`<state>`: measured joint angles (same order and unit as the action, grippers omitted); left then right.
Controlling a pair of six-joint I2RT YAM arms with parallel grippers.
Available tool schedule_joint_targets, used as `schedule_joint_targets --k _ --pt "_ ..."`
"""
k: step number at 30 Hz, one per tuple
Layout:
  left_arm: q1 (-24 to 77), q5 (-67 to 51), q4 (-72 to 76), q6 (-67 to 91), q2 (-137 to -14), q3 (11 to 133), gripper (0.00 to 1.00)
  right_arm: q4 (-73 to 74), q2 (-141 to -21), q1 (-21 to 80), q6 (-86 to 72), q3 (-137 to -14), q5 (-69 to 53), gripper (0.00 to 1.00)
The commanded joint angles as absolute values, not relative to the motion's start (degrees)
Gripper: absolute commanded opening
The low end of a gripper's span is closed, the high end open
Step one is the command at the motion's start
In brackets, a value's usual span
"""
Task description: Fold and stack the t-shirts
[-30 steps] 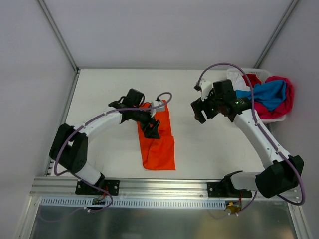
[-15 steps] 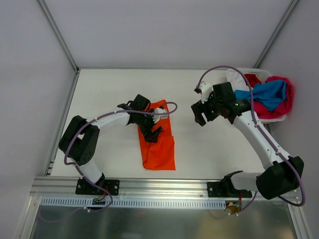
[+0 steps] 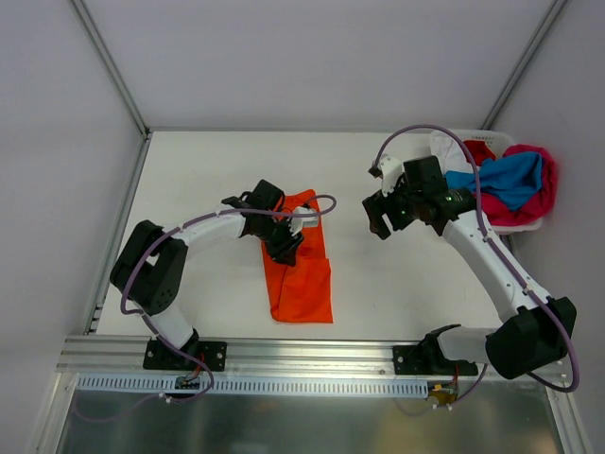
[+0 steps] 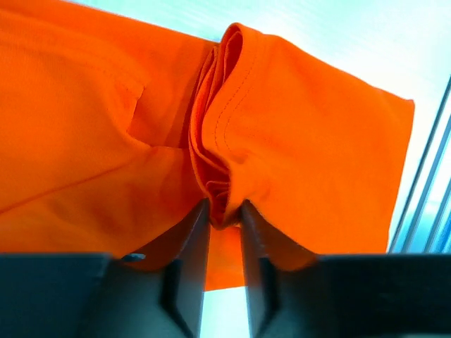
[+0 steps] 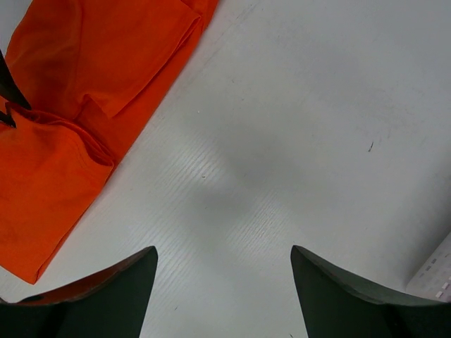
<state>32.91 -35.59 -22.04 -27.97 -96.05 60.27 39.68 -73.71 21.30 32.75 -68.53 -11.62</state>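
An orange t-shirt (image 3: pixel 304 282) lies folded into a long strip on the table, left of centre. My left gripper (image 3: pixel 286 248) sits on the strip's left edge, about halfway along. In the left wrist view a bunched fold of the orange t-shirt (image 4: pixel 317 141) is pinched between the jaws of the left gripper (image 4: pixel 224 211). My right gripper (image 3: pixel 380 218) hovers open over bare table to the right of the shirt. The right wrist view shows the right gripper (image 5: pixel 224 257) holding nothing, with the orange t-shirt (image 5: pixel 70 105) at upper left.
A white basket (image 3: pixel 444 144) stands at the back right corner, with blue (image 3: pixel 510 178), magenta-pink (image 3: pixel 541 203), red (image 3: pixel 480 151) and white (image 3: pixel 452 154) t-shirts heaped in it. Metal rails run along the table's near edge (image 3: pixel 312 352).
My left gripper came down onto the orange shirt's edge, then its jaws came together on a fold of cloth. The right arm has barely moved.
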Motion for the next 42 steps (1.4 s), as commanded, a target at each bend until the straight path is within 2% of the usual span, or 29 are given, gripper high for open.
schedule_joint_targets --k 1,2,4,15,34,42 --pt "32.7 -40.3 -25.7 -29.4 -96.9 63.6 0.21 38.9 -72.5 21.1 31.9 -68.9 -11.1 0.81" --pt "32.7 -40.6 -26.1 -29.6 -97.1 63.7 0.08 38.8 -72.6 21.1 31.9 -68.8 -11.0 0.81" --pt "32.7 -40.9 -27.2 -29.8 -97.8 64.0 0.00 38.9 -72.6 21.1 32.0 -68.8 -10.6 0.81" --pt "32.1 -35.0 -27.8 -32.0 -94.1 61.4 0.00 38.8 -72.2 21.2 32.1 -68.2 -10.9 0.81" --pt "21.7 -31.8 -29.2 -36.9 -81.7 58.9 0.00 38.6 -73.7 23.5 32.8 -67.7 -9.4 0.81" --pt "20.1 -28.5 -28.0 -37.1 -86.7 60.4 0.00 38.9 -74.1 24.3 32.9 -67.9 -8.8 0.81"
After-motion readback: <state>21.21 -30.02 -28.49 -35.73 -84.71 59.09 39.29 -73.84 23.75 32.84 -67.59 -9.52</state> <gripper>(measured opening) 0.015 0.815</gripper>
